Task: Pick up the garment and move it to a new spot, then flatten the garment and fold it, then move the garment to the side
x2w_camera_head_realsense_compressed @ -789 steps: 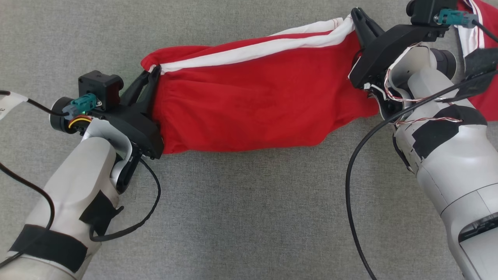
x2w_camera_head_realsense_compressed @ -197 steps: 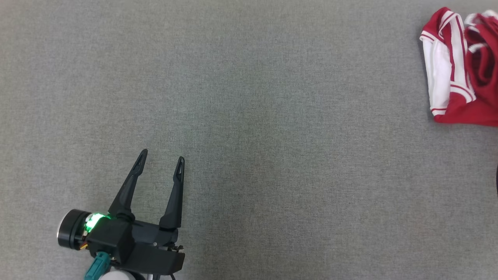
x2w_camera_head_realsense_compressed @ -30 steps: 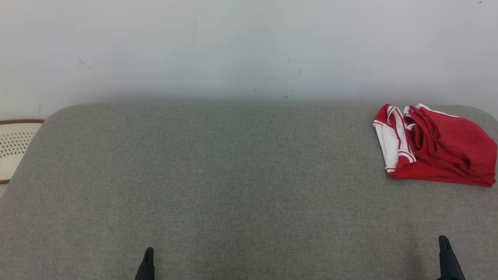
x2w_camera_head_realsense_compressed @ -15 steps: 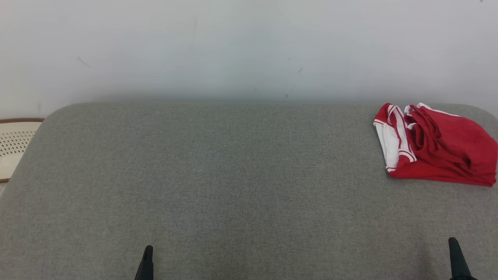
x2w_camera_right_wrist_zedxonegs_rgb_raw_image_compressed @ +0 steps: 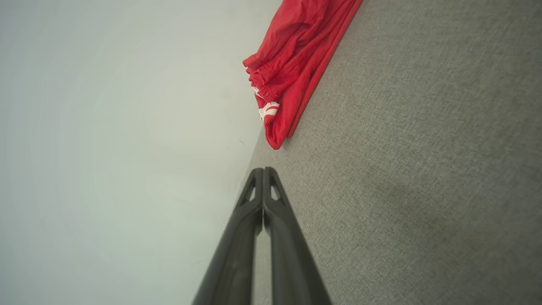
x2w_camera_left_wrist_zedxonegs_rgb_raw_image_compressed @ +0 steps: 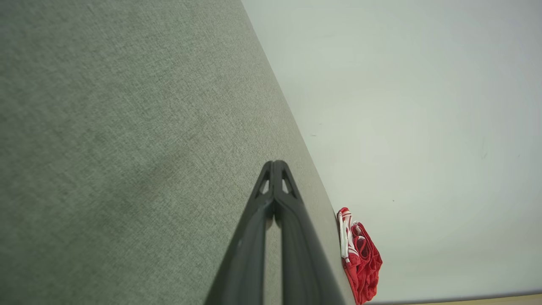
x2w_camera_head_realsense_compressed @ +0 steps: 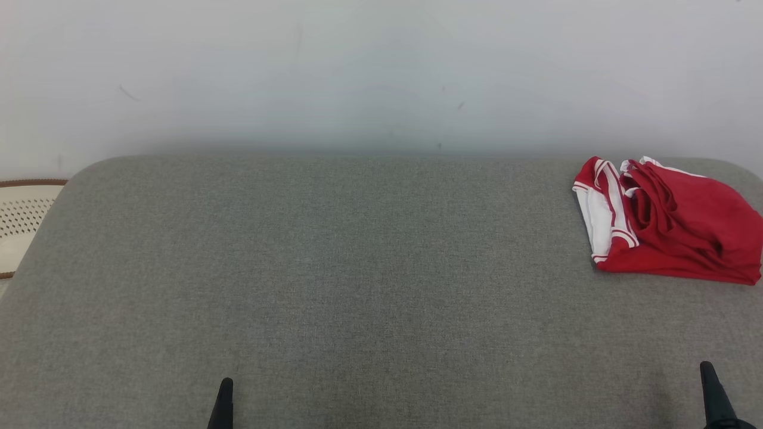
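Left pincer [x2w_camera_left_wrist_zedxonegs_rgb_raw_image_compressed: 274,163] and right pincer [x2w_camera_right_wrist_zedxonegs_rgb_raw_image_compressed: 263,169] clenched, empty, at near edge of worktop [x2w_camera_head_realsense_compressed: 357,268]; garment [x2w_camera_head_realsense_compressed: 667,220] bunched at its far right corner.

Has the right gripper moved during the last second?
Yes. Against the red garment, which sits unchanged at the grey surface's far right, the right gripper has drifted rightward, toward the head view's right edge.

A broad grey woven-fabric surface [x2w_camera_head_realsense_compressed: 357,286] with rounded far corners is seen, backed by a plain pale wall [x2w_camera_head_realsense_compressed: 381,71]. A few small dark marks and scuffs are noted on the wall. Light is even and diffuse, with faint shading along the wall's base. A cream perforated panel [x2w_camera_head_realsense_compressed: 21,220] with a brown rim is partly seen past the surface's left edge. A tan strip [x2w_camera_left_wrist_zedxonegs_rgb_raw_image_compressed: 487,300] is seen below the wall in the left wrist view
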